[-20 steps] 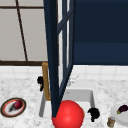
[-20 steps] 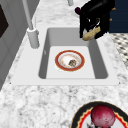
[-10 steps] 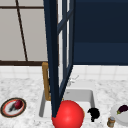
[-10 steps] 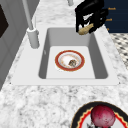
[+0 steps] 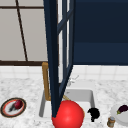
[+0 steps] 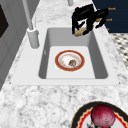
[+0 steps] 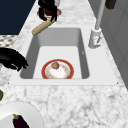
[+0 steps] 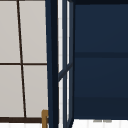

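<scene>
- A tan wooden rod point(image 7: 43, 25) lies tilted over the sink's point(image 7: 82, 42) 11 o'clock corner in the right side view.
- One hand point(image 7: 47, 10), which one I cannot tell, curls round the rod's upper end.
- The right hand point(image 5: 93, 113) hangs at the sink's 5 o'clock; its fingers' state cannot be told.
- A red-rimmed plate point(image 6: 69, 60) lies in the basin; the counter point(image 6: 35, 100) is grey marble.
- A dark blue cabinet door point(image 8: 56, 62) stands open above.

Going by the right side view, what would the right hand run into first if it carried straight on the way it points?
The right hand points across the sink and slightly downward. The first thing in that line looks like the red-rimmed plate on the basin floor. Depth is unclear, so it may pass above the plate.
</scene>
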You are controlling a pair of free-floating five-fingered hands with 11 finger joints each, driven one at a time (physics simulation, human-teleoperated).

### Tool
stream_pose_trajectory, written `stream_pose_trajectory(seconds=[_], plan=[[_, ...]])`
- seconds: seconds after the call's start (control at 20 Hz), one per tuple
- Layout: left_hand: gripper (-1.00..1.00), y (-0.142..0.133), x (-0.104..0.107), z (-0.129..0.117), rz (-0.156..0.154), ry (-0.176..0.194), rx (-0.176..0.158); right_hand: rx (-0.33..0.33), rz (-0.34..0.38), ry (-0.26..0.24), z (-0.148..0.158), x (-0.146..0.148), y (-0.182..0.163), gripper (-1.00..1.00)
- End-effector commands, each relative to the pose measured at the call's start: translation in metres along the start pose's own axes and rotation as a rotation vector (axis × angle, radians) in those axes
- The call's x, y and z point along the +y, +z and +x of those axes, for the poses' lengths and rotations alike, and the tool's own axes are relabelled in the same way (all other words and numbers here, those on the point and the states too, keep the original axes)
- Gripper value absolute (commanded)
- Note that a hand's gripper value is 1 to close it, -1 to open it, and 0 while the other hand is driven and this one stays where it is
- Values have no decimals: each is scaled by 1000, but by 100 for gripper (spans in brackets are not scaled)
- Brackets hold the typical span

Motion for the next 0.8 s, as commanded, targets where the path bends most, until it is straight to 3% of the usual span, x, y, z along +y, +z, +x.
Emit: stream_pose_trajectory(seconds=[0.0, 0.3, 0.55, 0.6, 0.65, 0.75], plan=[[100, -32, -12, -10, 9, -50, 24, 0, 0, 0, 0, 0, 0, 0], [100, -71, -51, -48, 13, -4, 39, 0, 0, 0, 0, 0, 0, 0], [100, -77, -77, -102, 54, -5, 16, 0, 0, 0, 0, 0, 0, 0], [100, -79, -82, -111, 57, -4, 16, 0, 0, 0, 0, 0, 0, 0], [100, -84, -88, -118, 34, -11, 18, 0, 0, 0, 0, 0, 0, 0], [100, -91, -103, -125, 43, -27, -9, 0, 0, 0, 0, 0, 0, 0]])
